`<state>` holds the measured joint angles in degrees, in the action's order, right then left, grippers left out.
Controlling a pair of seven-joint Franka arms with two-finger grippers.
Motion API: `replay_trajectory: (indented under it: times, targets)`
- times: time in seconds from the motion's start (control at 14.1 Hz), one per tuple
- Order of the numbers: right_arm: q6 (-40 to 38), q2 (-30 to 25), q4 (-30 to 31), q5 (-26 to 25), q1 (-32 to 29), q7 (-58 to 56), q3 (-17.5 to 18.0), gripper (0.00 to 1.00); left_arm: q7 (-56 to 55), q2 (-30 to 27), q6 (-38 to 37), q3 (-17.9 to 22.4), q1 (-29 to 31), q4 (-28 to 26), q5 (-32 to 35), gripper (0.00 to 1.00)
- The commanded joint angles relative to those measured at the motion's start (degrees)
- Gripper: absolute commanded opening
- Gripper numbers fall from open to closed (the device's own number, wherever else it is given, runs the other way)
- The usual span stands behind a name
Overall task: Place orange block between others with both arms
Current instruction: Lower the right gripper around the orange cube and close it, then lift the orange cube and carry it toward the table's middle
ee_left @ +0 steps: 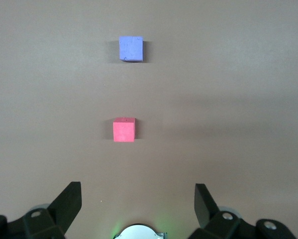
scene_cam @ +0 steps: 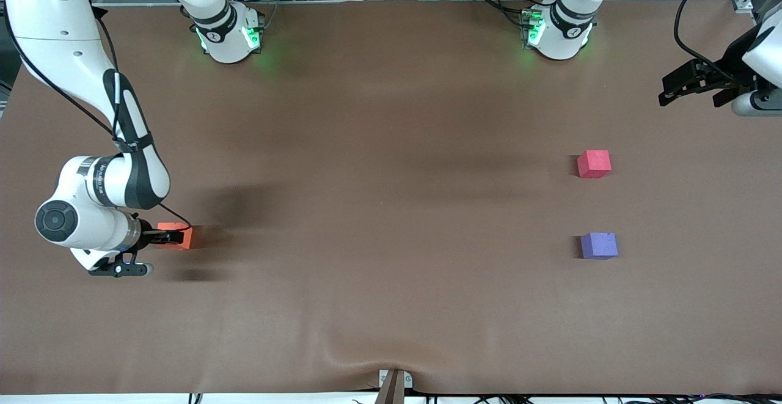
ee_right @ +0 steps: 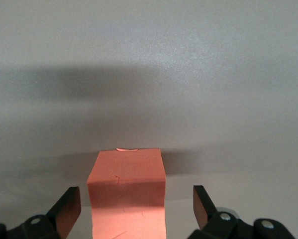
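Orange block (scene_cam: 183, 236) is sitting at the frame's lower left, between the spread fingers of the right gripper (scene_cam: 166, 237). Red-pink cube (scene_cam: 594, 164) and purple-blue cube (scene_cam: 599, 246) are lying at center right. Left gripper (scene_cam: 696, 89), fingers spread, is hovering at upper right.

No text or labels can be read.

Two white jointed arms (scene_cam: 79, 37) with black joint bands, green-lit bases (scene_cam: 229, 37) (black cables trailing), and black two-finger grippers (scene_cam: 696, 83) showing silver screws.
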<state>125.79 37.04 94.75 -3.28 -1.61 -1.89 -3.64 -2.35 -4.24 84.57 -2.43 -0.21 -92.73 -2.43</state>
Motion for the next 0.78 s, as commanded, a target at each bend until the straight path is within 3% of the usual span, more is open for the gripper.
replay_trajectory:
  times: [0.0, 0.64, 0.71]
  targets:
    - [-0.5, 0.5, -0.2, 0.9, -0.9, -0.1, 0.9, 1.00, 1.0, -0.4, -0.5, -0.3, 0.4, 0.4, 1.2, 1.00]
    - [-0.3, 0.5, 2.3, 0.9, -0.8, -0.4, 0.8, 1.00, 0.9, -0.7, -0.5, 0.1, 1.0, 0.3, 1.2, 1.00]
    - [-0.4, 0.5, 2.2, 0.9, -0.9, -0.3, 0.9, 0.79, 0.9, -0.6, -0.5, 0.1, 1.0, 0.4, 1.2, 1.00]
